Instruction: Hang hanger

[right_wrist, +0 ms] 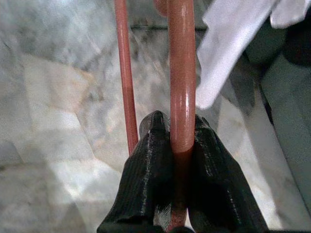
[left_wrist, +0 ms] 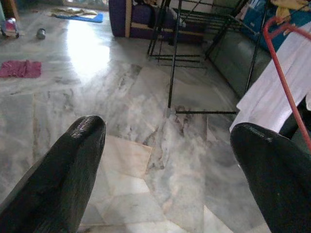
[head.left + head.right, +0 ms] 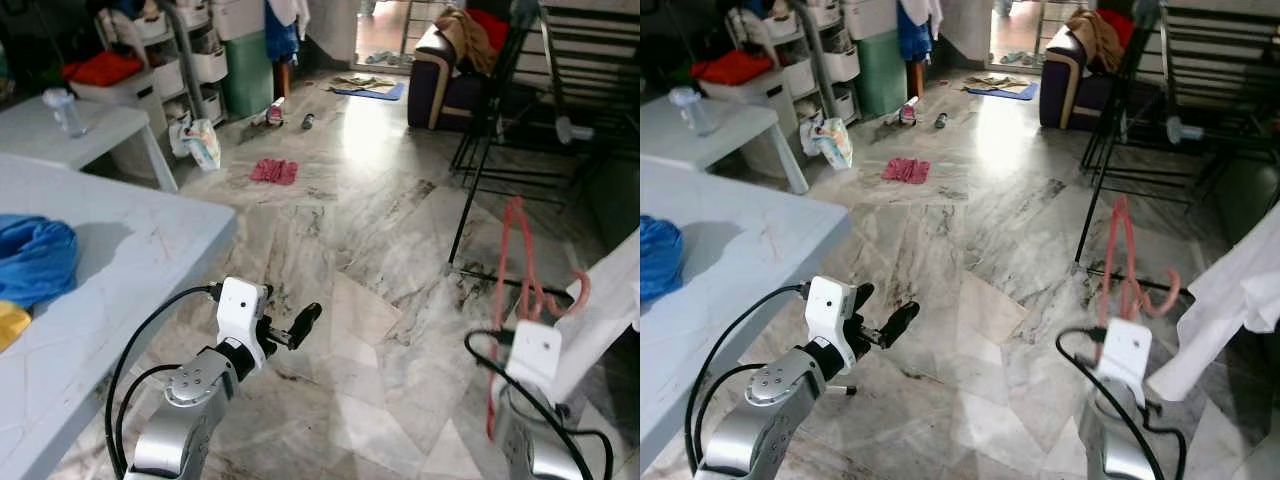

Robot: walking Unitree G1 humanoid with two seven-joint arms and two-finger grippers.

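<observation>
My right claw (image 1: pixel 178 141) is cut off at the bottom edge of its wrist view, and my fingers (image 1: pixel 150 165) cover the part of the red hanger (image 1: pixel 181 82) pinched between them. The hanger's top runs out past the upper edge there. From my head, my own wrist housing hides that grip. The white garment (image 3: pixel 610 300) is cut by the right edge. The worktop (image 3: pixel 120 250) runs off the left edge.

Red plastic hanger (image 1: pixel 181 73) is pinched tight between my right gripper (image 1: pixel 179 145)'s 2 fingers, standing upright over the marble floor with a white garment hanging separately beside it.
</observation>
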